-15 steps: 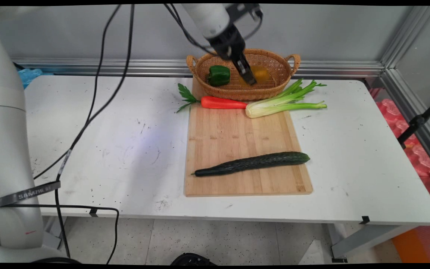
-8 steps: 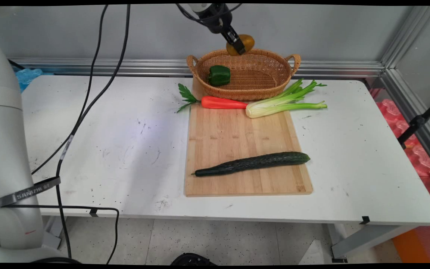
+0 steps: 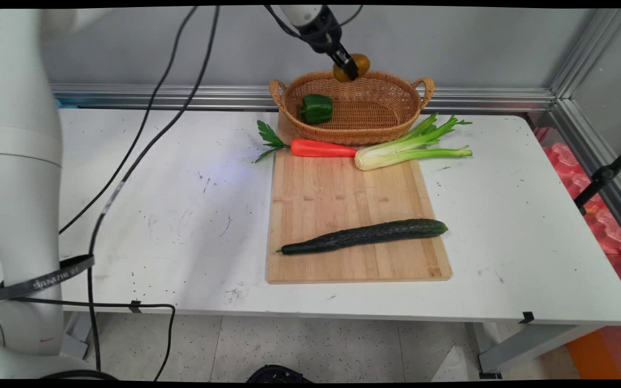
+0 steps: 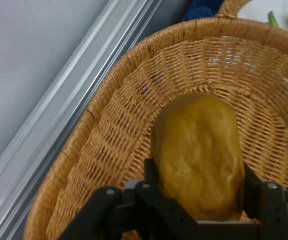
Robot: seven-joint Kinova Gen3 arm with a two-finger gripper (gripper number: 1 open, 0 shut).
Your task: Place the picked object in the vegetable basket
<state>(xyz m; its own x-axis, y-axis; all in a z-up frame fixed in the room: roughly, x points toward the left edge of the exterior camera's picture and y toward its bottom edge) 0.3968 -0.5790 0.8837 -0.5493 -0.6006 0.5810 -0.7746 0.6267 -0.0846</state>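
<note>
A potato (image 3: 354,66) is held pinched in the gripper (image 3: 349,70) above the basket's (image 3: 397,116) back rim, clear of the weave. Nothing else is gripped. A green pepper (image 3: 316,108) is seen inside the basket, left end. A carrot (image 3: 321,148) and celery (image 3: 407,151) lie at the board's (image 3: 343,199) far edge; a cucumber (image 3: 364,236) lies across its near end, all on the desk (image 3: 504,215). Potato's lower end is hidden by the linkage in hand view; fingertips are in view at either side of it. Arm's upper links are cut off at top of main view.
</note>
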